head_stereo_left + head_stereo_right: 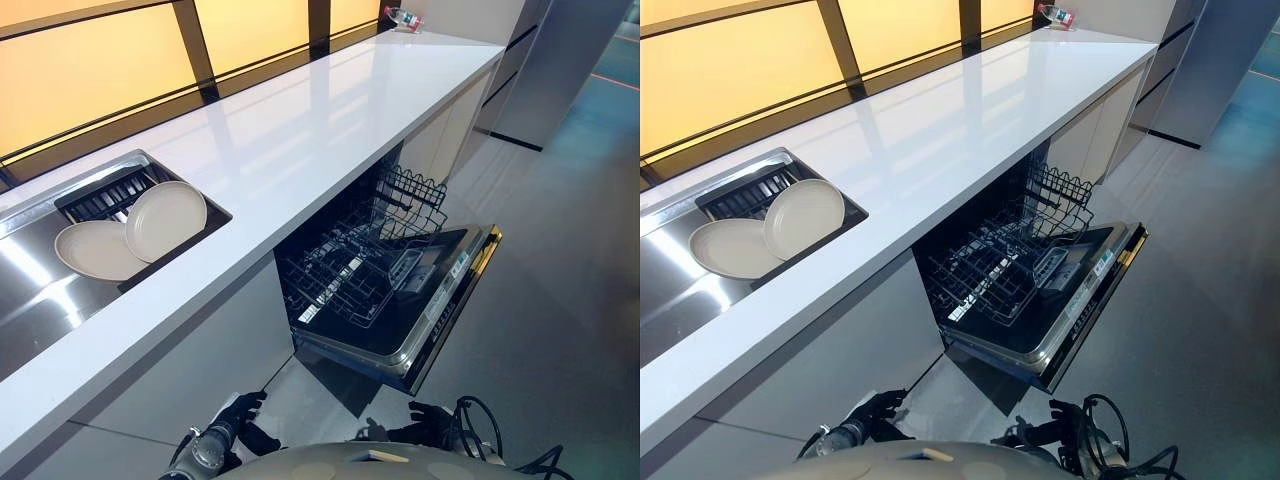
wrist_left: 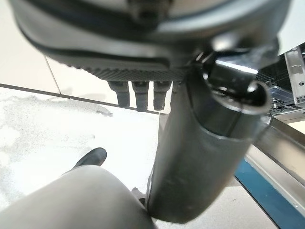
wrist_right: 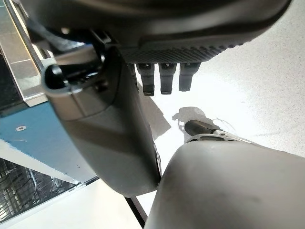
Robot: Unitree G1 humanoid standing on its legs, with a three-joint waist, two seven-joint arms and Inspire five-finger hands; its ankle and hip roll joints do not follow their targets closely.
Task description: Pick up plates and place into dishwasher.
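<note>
Head views: looking steeply down along the long white countertop (image 1: 330, 120), both sharing the steel sink (image 1: 30, 290) and the open black-racked dishwasher (image 1: 1025, 280). Wrist views: very close, aimed past each dark hand toward pale floor (image 2: 38, 124); dishwasher door edge in both.

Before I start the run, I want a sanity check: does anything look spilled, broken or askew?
Nothing stands out. Two plates lie overlapping in the sink, and the dishwasher door is down with its rack pulled out.

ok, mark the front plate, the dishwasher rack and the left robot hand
front plate (image 1: 97, 250): left eye view, middle of its face
dishwasher rack (image 1: 345, 280): left eye view, wire floor
left robot hand (image 1: 240, 412): left eye view, back of the hand
</note>
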